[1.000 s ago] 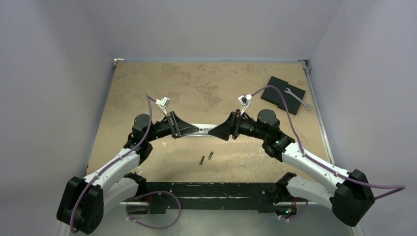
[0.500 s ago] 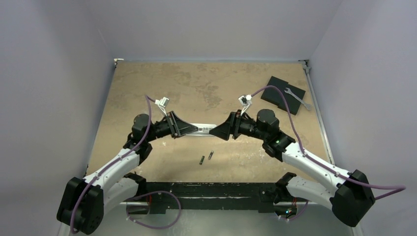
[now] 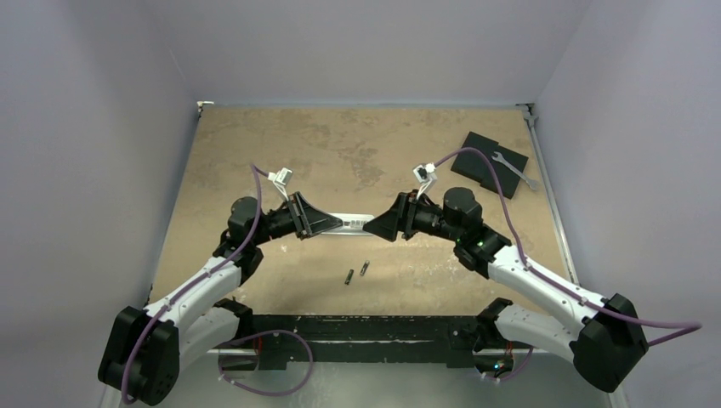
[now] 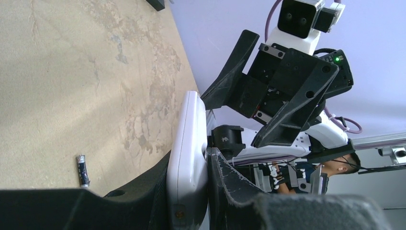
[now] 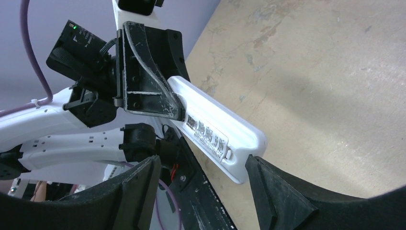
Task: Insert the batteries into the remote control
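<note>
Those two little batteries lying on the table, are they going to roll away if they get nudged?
Probably: the batteries are slim cylinders lying on their sides on the flat table, so a sideways nudge likely rolls them. Being small, they look light and may skid or flick away. Their casing looks smooth and could slip in a pinch.

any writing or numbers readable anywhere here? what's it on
Back of the remote control: a label with printed lines and a barcode-like block, too small and blurred to read.
On the batteries, the wrench and the black pad: no text can be made out.
Small white print also shows on the left arm's black wrist housing.
</note>
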